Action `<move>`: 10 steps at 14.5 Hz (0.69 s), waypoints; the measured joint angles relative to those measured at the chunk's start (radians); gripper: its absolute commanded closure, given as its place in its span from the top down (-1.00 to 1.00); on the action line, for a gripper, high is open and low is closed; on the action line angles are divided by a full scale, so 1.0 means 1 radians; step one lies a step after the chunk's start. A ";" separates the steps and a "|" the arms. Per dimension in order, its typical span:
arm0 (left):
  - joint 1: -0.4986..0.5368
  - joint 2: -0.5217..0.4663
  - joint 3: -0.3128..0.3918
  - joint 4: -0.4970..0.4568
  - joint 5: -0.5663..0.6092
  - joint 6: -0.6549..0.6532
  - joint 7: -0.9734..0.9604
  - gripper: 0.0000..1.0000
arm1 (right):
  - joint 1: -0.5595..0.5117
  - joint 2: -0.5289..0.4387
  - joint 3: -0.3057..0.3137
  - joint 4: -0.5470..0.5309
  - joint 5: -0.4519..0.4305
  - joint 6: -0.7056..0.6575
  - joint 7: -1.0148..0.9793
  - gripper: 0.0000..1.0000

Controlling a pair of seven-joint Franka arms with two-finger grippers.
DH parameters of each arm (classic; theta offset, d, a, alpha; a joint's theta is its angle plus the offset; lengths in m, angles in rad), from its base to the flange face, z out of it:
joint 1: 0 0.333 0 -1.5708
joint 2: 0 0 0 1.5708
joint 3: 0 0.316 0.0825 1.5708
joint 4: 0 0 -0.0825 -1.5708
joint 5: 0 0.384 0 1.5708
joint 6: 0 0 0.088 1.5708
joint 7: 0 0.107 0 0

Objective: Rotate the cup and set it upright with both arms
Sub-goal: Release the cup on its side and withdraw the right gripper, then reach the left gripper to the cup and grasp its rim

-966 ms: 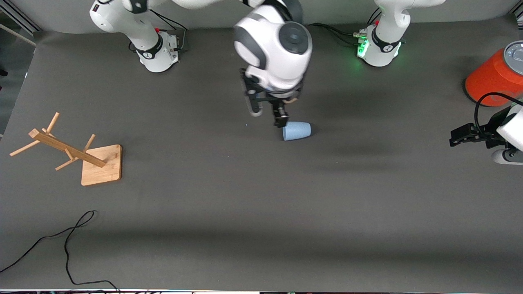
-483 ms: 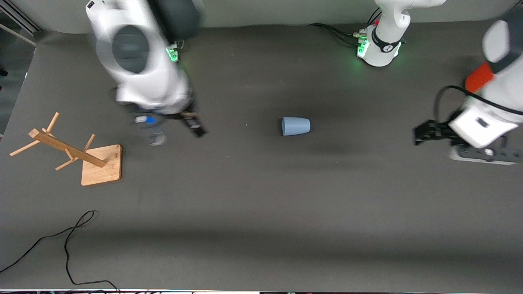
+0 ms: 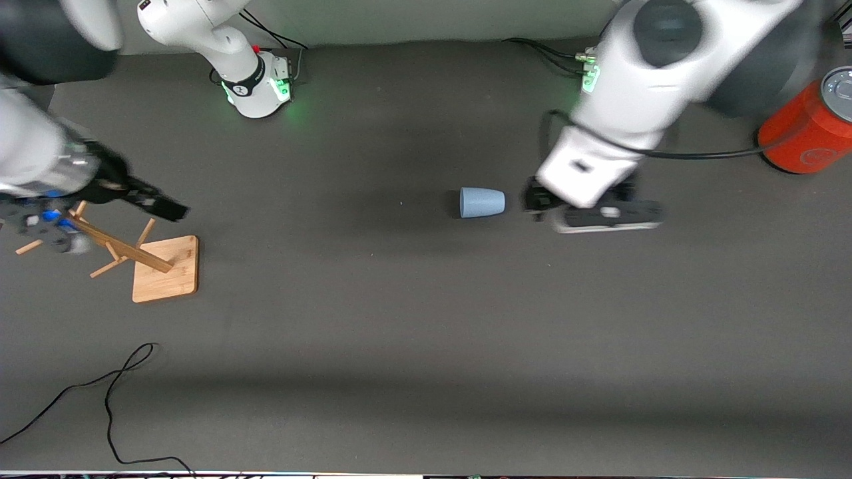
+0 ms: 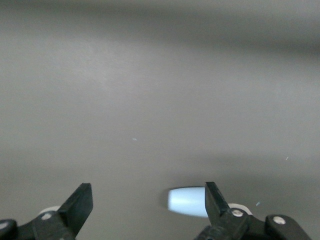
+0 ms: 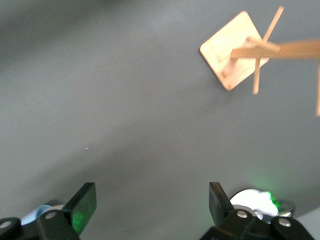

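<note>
The pale-blue cup (image 3: 482,202) lies on its side in the middle of the table, its narrow end toward the left arm's end. My left gripper (image 3: 529,199) hangs high over the table just beside that narrow end, not touching it. In the left wrist view the left gripper (image 4: 148,202) stands open, and the cup (image 4: 187,201) shows close to one of its fingers (image 4: 215,200). My right gripper (image 3: 156,206) is over the wooden rack at the right arm's end, well away from the cup. In the right wrist view the right gripper (image 5: 151,202) is open with only bare table between its fingers.
A wooden peg rack (image 3: 106,243) on a square base (image 3: 166,269) stands at the right arm's end. A large orange cylinder (image 3: 809,126) with a grey top stands at the left arm's end. A black cable (image 3: 113,386) lies near the front edge.
The right arm swung away from the cup to over the wooden rack. The left arm swept in from its end of the table to high above the table near the cup. The cup barely shifted.
</note>
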 measured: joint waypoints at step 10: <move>-0.401 0.370 0.002 0.180 0.350 -0.109 -0.322 1.00 | -0.464 -0.190 0.338 -0.293 -0.103 0.248 -0.519 1.00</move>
